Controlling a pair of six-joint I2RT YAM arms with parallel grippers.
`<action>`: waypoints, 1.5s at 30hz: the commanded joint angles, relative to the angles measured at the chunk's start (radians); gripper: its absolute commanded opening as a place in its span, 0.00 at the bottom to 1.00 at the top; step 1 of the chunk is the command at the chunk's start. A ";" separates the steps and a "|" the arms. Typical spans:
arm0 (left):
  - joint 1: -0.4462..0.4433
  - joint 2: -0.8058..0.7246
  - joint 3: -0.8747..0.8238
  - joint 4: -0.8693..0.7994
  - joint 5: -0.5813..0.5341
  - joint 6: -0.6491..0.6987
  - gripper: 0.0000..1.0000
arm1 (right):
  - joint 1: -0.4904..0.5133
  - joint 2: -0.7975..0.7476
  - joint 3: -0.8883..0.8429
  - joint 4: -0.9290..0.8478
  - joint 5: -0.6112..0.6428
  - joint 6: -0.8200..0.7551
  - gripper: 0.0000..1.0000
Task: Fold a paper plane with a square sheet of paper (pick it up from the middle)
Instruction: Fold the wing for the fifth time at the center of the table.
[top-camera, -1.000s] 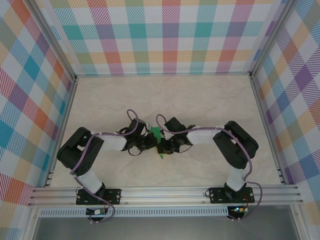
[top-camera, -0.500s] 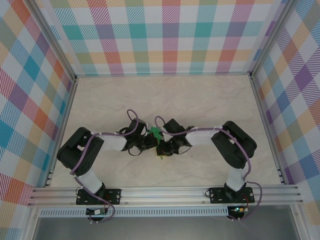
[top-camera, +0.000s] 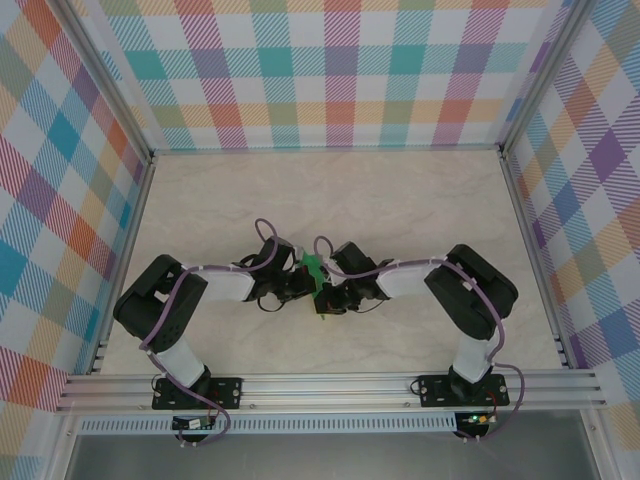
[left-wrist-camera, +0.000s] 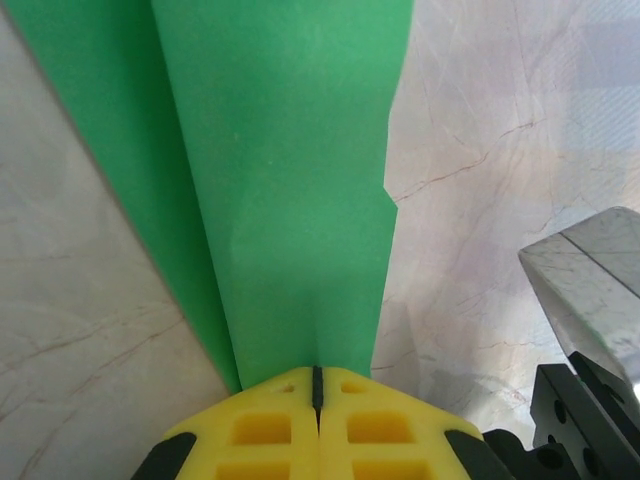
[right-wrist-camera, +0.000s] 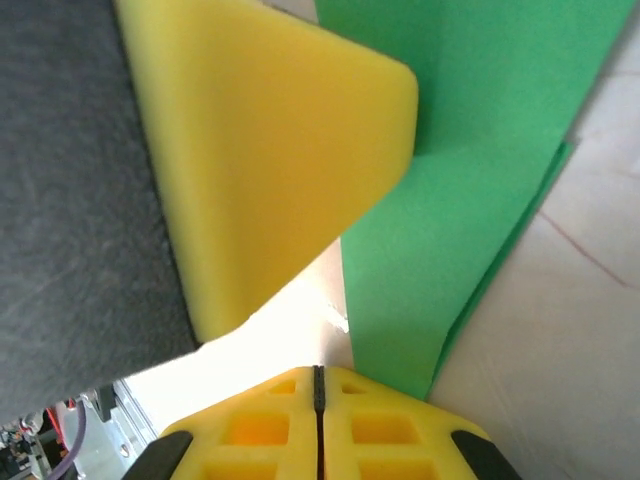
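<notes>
- Pinching the green paper (left-wrist-camera: 290, 200), the left gripper (left-wrist-camera: 317, 385) has its pads clamped on the paper's narrow end.
- Against the paper's edge sits the right gripper (right-wrist-camera: 318, 385), pads together.

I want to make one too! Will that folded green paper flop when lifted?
Probably only a little: the green paper is creased lengthwise, which stiffens it. It looks thin, so likely light. Pinched in the left gripper, it may crumple easily.
</notes>
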 joint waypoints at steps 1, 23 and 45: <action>-0.003 0.022 -0.010 -0.139 -0.126 0.002 0.05 | 0.018 -0.010 -0.093 -0.158 -0.046 -0.059 0.08; -0.003 0.035 0.020 -0.119 -0.072 -0.004 0.05 | 0.009 -0.119 0.026 -0.106 0.132 0.019 0.11; 0.037 -0.078 0.172 -0.247 -0.007 0.190 0.08 | -0.026 -0.073 0.009 -0.303 0.177 -0.101 0.08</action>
